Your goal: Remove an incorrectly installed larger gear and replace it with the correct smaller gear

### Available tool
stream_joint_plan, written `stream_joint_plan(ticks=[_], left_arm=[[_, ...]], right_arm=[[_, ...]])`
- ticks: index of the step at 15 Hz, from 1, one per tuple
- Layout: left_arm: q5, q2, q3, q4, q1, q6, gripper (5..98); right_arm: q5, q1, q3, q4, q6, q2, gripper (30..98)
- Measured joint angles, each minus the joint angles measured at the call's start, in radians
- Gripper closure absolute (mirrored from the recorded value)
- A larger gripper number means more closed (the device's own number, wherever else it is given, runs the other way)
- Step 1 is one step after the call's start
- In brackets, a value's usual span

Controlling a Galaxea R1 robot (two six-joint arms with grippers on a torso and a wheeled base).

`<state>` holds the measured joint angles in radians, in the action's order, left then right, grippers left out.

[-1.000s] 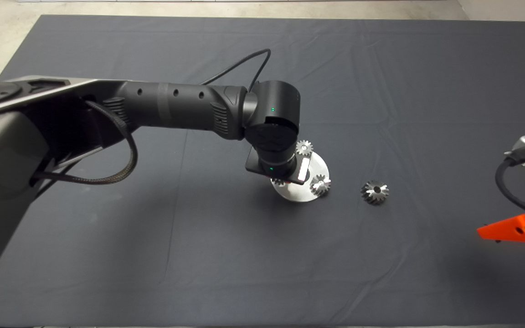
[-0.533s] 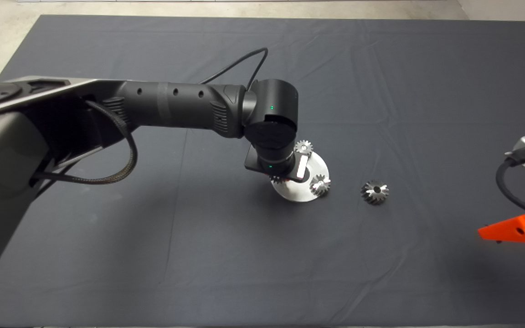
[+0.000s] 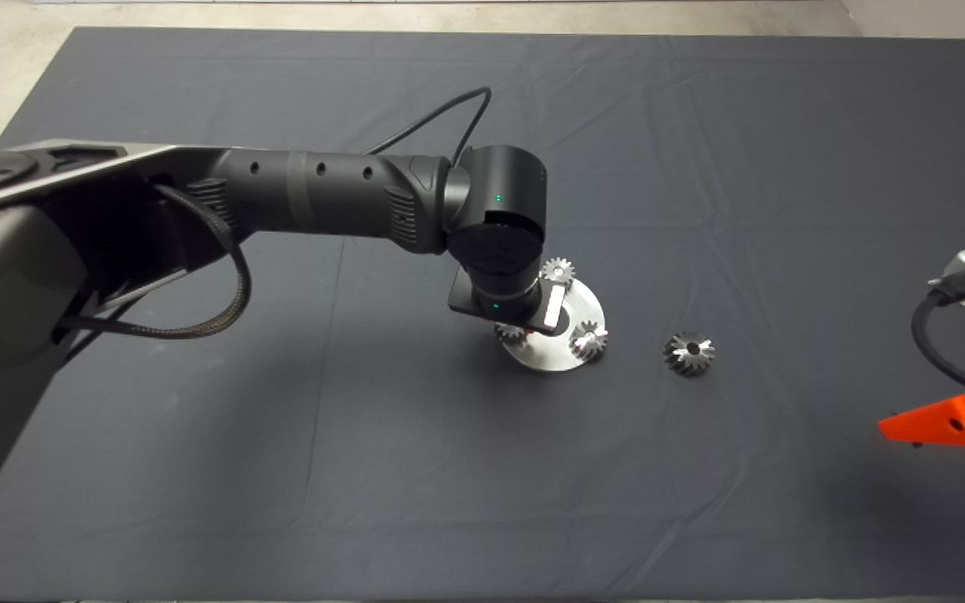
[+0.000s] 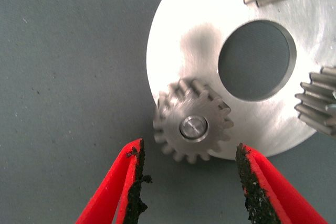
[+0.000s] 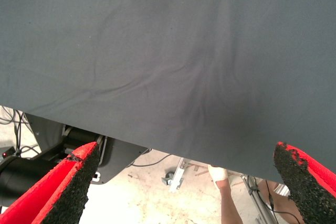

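The smaller gear (image 4: 193, 127) sits flat on a pin at the edge of the round silver plate (image 4: 173, 51). In the head view the smaller gear (image 3: 512, 332) peeks out from under my left wrist. My left gripper (image 4: 191, 182) is open, its fingers spread on either side just short of the gear and not touching it. The larger gear (image 3: 688, 353) lies on the mat to the right of the plate (image 3: 549, 356). My right gripper (image 3: 943, 423) is open and parked at the right edge.
Two other gears sit on the plate: a spur gear (image 3: 559, 270) at its far side and a slanted-tooth gear (image 3: 589, 339) at its right. The plate has a large centre hole (image 4: 257, 59). The right wrist view shows the mat's edge and a person's leg (image 5: 231, 203) beyond.
My left wrist has drawn slightly to the left and back, uncovering more of the smaller gear on the plate. The right arm has not moved.
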<state>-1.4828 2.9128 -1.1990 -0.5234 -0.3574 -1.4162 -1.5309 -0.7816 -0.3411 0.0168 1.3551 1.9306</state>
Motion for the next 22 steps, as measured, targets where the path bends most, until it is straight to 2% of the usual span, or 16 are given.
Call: stream_joint_plan(ticks=[2, 4, 5, 7, 8, 9, 11, 12, 13, 14, 15, 16, 18, 20, 22], left_arm=[[0.001, -0.009, 0.024, 0.0, -0.001, -0.001, 55.1], [0.0, -0.035, 0.079, 0.004, -0.027, -0.005, 54.2], [0.0, -0.057, 0.116, 0.014, -0.062, -0.013, 50.9], [0.0, -0.141, 0.225, 0.039, -0.147, -0.027, 49.9], [-0.004, -0.19, 0.307, 0.054, -0.169, -0.039, 47.8], [-0.005, -0.242, 0.407, 0.074, -0.173, -0.062, 44.8], [0.004, -0.373, 0.597, 0.153, -0.181, -0.09, 44.7], [0.006, -0.476, 0.67, 0.187, -0.203, -0.104, 41.1], [-0.001, -0.596, 0.716, 0.22, -0.228, -0.113, 39.9], [-0.019, -0.703, 0.746, 0.256, -0.247, -0.115, 39.9], [-0.034, -0.793, 0.778, 0.312, -0.256, -0.114, 37.7], [-0.04, -0.859, 0.816, 0.374, -0.262, -0.105, 35.7], [-0.037, -0.922, 0.874, 0.469, -0.286, -0.056, 35.6], [-0.037, -0.924, 0.882, 0.479, -0.341, -0.025, 30.5], [-0.039, -0.914, 0.883, 0.483, -0.387, -0.013, 30.3]], right_arm=[[0.0, 0.0, 0.0, 0.0, 0.0, 0.0, 40.8], [0.0, 0.0, 0.0, 0.0, 0.0, 0.0, 40.8], [0.0, 0.0, 0.0, 0.0, 0.0, 0.0, 40.8], [0.0, 0.0, 0.0, 0.0, 0.0, -0.003, 40.8], [-0.001, 0.0, 0.001, 0.0, 0.0, -0.011, 40.8], [-0.001, 0.0, 0.001, 0.0, 0.0, -0.019, 40.7], [0.0, 0.0, 0.001, 0.0, 0.0, -0.026, 39.3], [0.0, 0.0, 0.001, 0.0, 0.0, -0.031, 36.8], [-0.006, 0.0, 0.001, 0.0, 0.0, -0.036, 36.2], [-0.004, 0.0, 0.002, 0.001, 0.0, -0.034, 36.0], [-0.002, 0.001, 0.002, 0.001, 0.0, -0.032, 32.5], [0.0, 0.0, 0.003, 0.001, 0.0, -0.029, 30.7], [0.003, 0.001, 0.006, 0.002, 0.0, -0.029, 30.7], [-0.002, 0.001, 0.009, 0.004, 0.0, -0.031, 30.7], [-0.001, 0.004, 0.01, 0.005, 0.0, -0.025, 30.7]])
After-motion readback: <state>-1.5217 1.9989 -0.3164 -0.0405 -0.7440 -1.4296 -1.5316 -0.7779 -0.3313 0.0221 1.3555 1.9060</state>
